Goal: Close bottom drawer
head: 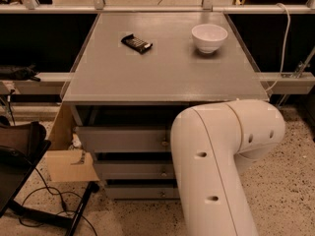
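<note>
1. At the far left I see a black chair frame (22,154) with cables on the speckled floor, and just beside it a cardboard box (69,165) against the side of the grey cabinet (167,75).
2. On the cabinet's top lie a dark wrapped snack bar (137,43), left of centre, and a white bowl (209,37) to its right, well apart from each other.
3. Below the top are three stacked drawers. The top drawer (123,139) juts out most, and the middle drawer (129,170) less.
4. The bottom drawer (138,191) sits lowest, near the floor. A dark gap shows above its plain grey front, so I judge it slightly open. Its small round knob (162,193) is just left of the arm.
5. I expect the drawer to be rigid and light to slide on its runners. No grasp is needed; I would press flat on the front near the knob, square to it, so it does not skew.
6. My white robot arm (221,156) fills the lower right and covers the right ends of all three drawers.
7. The gripper is out of sight, hidden behind or below the arm. It is shut, but I cannot tell whether it holds anything.
</note>
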Robot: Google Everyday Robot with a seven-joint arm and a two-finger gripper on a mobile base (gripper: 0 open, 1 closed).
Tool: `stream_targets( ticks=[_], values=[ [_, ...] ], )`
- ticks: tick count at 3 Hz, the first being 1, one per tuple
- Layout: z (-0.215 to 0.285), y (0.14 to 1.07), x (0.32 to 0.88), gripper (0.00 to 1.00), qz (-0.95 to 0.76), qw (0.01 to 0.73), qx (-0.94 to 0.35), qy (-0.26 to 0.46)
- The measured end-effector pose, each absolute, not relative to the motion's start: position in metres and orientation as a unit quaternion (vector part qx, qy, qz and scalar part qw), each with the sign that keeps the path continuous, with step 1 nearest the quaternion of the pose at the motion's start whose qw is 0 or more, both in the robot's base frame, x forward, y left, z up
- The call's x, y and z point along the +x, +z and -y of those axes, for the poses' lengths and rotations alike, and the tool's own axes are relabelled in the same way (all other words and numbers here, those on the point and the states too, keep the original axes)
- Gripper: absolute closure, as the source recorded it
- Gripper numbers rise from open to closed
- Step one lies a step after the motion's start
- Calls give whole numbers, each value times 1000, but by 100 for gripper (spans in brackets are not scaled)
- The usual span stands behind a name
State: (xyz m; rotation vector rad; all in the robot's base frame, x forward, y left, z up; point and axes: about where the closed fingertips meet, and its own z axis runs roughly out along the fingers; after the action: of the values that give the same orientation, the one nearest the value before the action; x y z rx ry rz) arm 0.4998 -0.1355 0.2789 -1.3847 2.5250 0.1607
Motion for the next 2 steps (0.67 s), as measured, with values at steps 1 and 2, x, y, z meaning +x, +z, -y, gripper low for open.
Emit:
stream_targets(
  ticks=[1,2],
  values=[
    [140,277,480,100,-866,122,-481,63],
    [161,299,448,100,-871,129,-469,66]
  ],
)
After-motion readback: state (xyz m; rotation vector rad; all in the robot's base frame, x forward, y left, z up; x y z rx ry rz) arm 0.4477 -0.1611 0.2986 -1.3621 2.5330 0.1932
